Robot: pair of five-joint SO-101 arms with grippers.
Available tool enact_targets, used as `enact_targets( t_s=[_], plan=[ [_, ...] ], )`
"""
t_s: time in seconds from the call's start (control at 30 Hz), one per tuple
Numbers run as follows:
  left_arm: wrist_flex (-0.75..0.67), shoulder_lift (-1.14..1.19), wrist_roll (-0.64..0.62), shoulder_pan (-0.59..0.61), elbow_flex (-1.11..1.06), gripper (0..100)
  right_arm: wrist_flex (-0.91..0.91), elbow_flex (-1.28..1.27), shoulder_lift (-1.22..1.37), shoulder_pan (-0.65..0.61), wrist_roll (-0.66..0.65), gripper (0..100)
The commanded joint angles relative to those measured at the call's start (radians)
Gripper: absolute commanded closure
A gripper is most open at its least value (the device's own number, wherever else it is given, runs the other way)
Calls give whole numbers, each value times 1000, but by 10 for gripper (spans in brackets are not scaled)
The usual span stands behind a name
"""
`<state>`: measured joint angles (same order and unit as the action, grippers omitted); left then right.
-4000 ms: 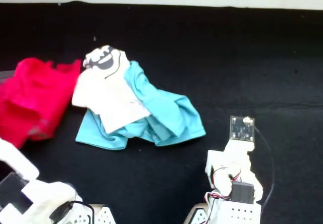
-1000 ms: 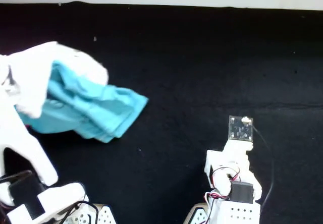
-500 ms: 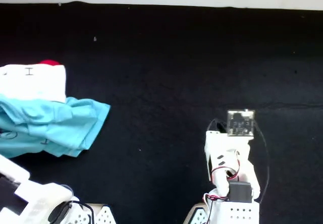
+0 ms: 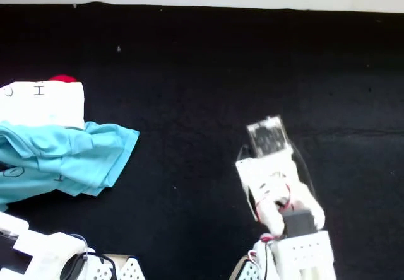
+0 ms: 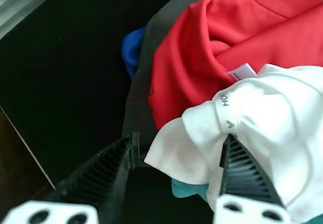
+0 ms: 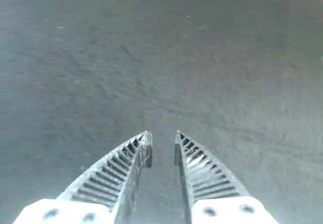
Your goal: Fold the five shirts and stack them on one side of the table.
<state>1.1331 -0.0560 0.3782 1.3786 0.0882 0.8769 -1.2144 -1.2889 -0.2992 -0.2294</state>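
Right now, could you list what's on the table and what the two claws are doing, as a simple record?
Pile: white shirt lying over teal shirt and red shirt, on the left arm's side
Neatness: crumpled, not cleanly folded
Left gripper: open, holding nothing, close over the pile
Right gripper: jaws slightly apart, empty, over bare table

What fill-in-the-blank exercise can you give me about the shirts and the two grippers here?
In the high view the shirts lie heaped at the table's ____ edge.
The shirt peeking from behind the white shirt is ____.
The left gripper is ____.
The right gripper holds ____.
Missing: left, red, open, nothing.
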Motion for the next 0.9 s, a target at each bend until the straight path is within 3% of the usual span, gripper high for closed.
enact_targets(
  t_s=[0.0,0.27,0.37,0.53,0.87],
  plan=[
    [54,-19,-60,16,27,741,119,410,358,-136,68,910],
    [80,-8,-87,42,81,741,197,940,995,-412,199,906],
    [104,-8,-87,42,81,741,202,1110,1202,-489,207,848],
    [149,-8,-86,42,81,742,202,1356,1492,-591,206,716],
    [150,-8,-81,59,82,743,199,1739,1906,-728,206,712]
  ],
)
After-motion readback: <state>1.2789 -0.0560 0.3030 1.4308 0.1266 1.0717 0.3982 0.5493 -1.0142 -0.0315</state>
